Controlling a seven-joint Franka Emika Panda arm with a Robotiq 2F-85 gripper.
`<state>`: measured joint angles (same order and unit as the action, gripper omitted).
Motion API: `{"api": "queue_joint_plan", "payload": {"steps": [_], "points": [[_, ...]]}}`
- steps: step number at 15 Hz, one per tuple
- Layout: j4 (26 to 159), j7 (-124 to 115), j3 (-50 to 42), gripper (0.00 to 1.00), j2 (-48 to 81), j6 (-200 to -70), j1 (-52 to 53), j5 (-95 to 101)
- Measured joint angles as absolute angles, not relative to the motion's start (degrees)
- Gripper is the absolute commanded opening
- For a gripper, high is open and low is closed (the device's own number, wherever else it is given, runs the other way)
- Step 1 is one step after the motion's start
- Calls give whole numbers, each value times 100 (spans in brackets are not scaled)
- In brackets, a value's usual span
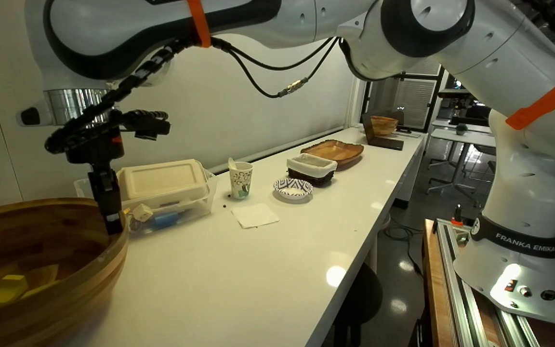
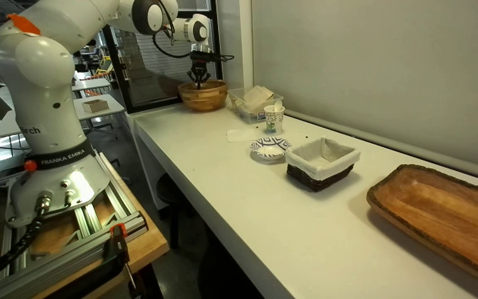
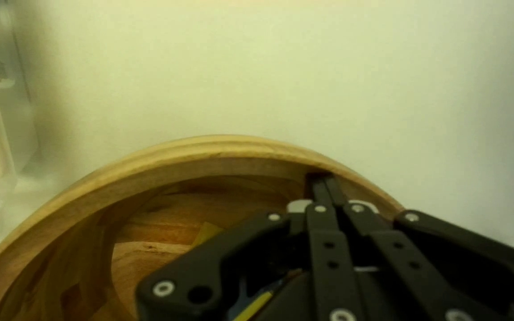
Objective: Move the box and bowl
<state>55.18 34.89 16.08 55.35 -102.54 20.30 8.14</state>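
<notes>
The large round wooden bowl point(image 1: 65, 301) stands at the far end of the white counter. It also shows in an exterior view point(image 2: 203, 99) and in the wrist view, where its rim point(image 3: 221, 146) curves across. Yellow pieces point(image 1: 10, 289) lie in it. My gripper point(image 1: 112, 225) points down just inside the bowl's rim, its fingertips close to the inner wall; I cannot tell if they touch it. The gripper point(image 3: 326, 183) is shut with its fingers together and nothing seen between them. The small box point(image 1: 312, 166), white-lined with a dark base, stands mid-counter, also in an exterior view point(image 2: 322, 168).
A clear container point(image 1: 195, 212) with a beige clamshell box point(image 1: 164, 179) stands beside the bowl at the wall. A paper cup point(image 1: 240, 180), a napkin point(image 1: 256, 216), a patterned bowl point(image 1: 293, 189) and a wooden tray point(image 2: 446, 203) also stand on the counter. A laptop point(image 1: 381, 140) is beyond.
</notes>
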Motion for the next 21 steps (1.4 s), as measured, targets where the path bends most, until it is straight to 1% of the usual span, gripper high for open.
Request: {"api": "queue_joint_plan", "payload": {"steps": [9, 21], "points": [[5006, 3244, 1399, 1, 5961, -10411, 2241, 859], [5039, 3076, 1362, 0, 6099, -10403, 2289, 859]]}}
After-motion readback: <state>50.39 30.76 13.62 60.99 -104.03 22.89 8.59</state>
